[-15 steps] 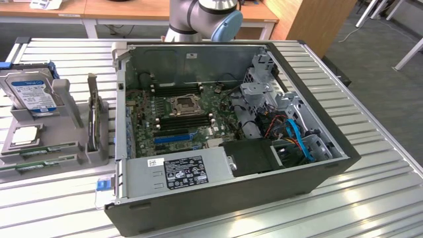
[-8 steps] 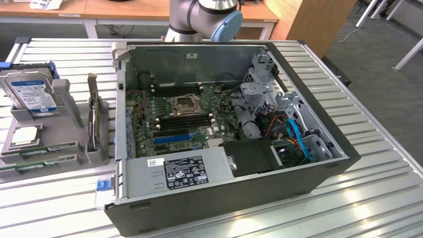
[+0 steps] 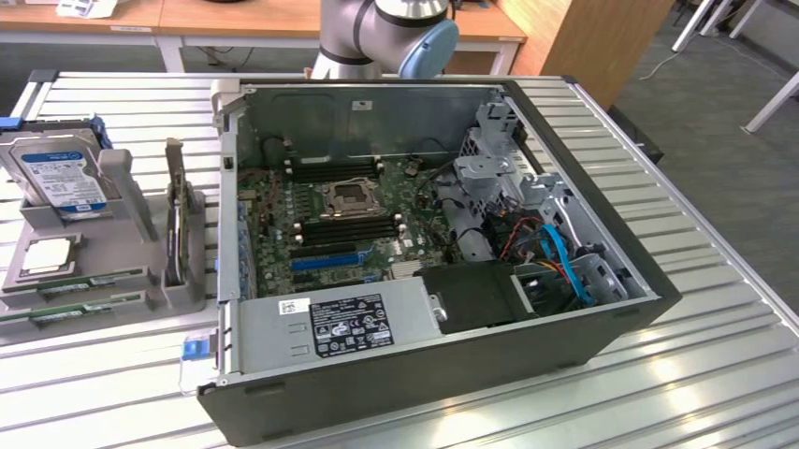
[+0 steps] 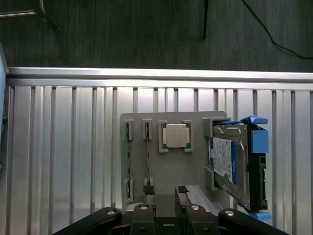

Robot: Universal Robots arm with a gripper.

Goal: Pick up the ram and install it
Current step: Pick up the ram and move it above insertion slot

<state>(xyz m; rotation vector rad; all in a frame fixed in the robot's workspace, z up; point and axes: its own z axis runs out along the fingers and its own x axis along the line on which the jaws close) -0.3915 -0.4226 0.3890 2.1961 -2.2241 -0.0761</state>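
- Here, the wrist view shows two ram sticks (image 4: 128,156) in the grey holder (image 4: 171,171); the jaws' state cannot be told.
- Exterior view adds the open computer (image 3: 500,369) beside it.

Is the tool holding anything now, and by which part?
Nothing is held. The tool hangs open over the grey holder, where the ram lies.

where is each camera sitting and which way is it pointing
Exterior view: off the arm, raised, looking down at the open computer case on the slatted table; the arm shows beyond the case.
Wrist view: on the wrist, looking straight down at the grey holder; the gripper shows close to the lens.
Both see the grey holder, ram sticks and hard drive.
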